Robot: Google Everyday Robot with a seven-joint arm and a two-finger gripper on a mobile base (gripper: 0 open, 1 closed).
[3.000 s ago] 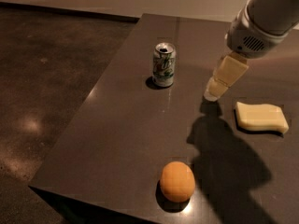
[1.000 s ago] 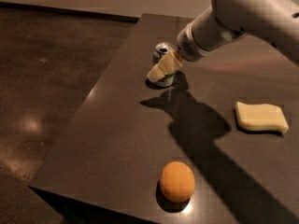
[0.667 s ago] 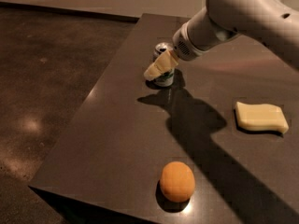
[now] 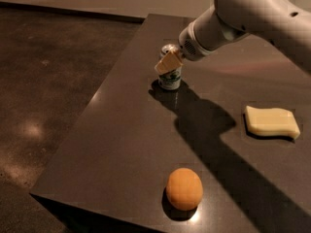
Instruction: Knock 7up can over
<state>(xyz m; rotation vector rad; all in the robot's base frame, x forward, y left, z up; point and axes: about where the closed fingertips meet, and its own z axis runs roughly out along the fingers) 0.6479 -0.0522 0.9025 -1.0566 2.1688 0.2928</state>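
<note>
Gripper [image 4: 169, 62]: fingers still closing, holding nothing; we log them slightly higher than 0.7 s ago. Can [image 4: 170, 80]: still upright on desk [image 4: 121, 130], just behind and below the fingers.

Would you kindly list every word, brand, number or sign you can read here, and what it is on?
7up can: green markings, too blurred to read.
gripper, in front of the can's upper part: no text.
orange ball, yellow sponge, table: no text.
</note>
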